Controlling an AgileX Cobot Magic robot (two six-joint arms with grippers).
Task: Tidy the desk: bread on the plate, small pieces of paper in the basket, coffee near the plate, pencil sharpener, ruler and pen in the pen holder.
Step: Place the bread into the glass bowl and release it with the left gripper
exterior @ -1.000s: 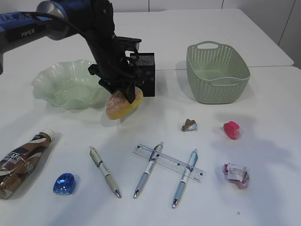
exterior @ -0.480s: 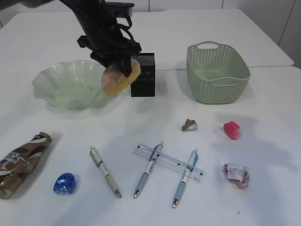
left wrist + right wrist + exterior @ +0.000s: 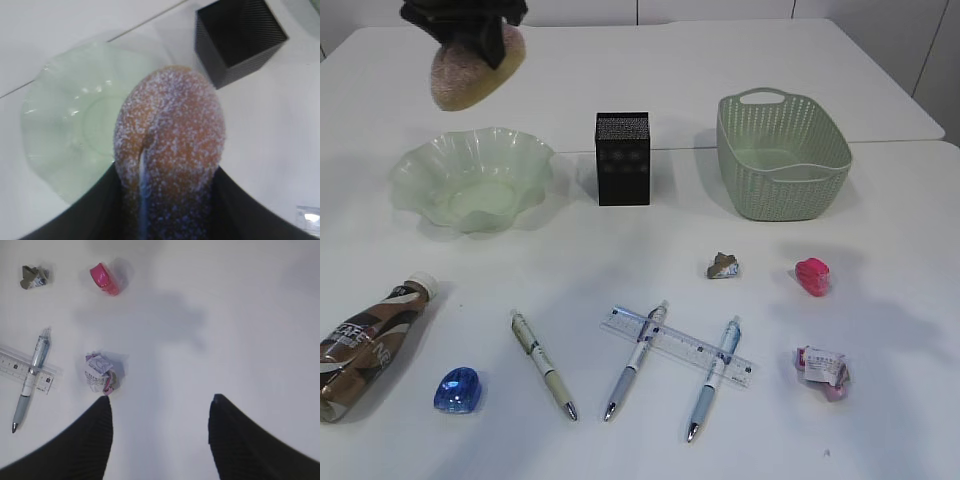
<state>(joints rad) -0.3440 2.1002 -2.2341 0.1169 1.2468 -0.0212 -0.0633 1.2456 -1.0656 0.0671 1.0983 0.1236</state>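
My left gripper (image 3: 468, 22) is shut on the sugared bread (image 3: 475, 65), held high over the far left of the table. In the left wrist view the bread (image 3: 170, 130) hangs above the green plate (image 3: 60, 140). The plate (image 3: 430, 175) holds nothing. A coffee bottle (image 3: 365, 345) lies at the front left beside a blue pencil sharpener (image 3: 457, 389). The ruler (image 3: 675, 345) lies under two pens (image 3: 636, 358), with a third pen (image 3: 543, 362) to their left. Crumpled paper (image 3: 823, 370) and a smaller scrap (image 3: 723, 266) lie on the right. My right gripper (image 3: 160, 401) hovers open beside the paper (image 3: 100, 372).
The black pen holder (image 3: 622, 158) stands mid-table. A green basket (image 3: 782, 155) sits at the back right with nothing showing inside. A small pink object (image 3: 812, 276) lies in front of the basket. A table seam runs behind the plate.
The left gripper has lifted the bread from the table beside the pen holder, up and to the left, well above the plate. Everything else stays put.
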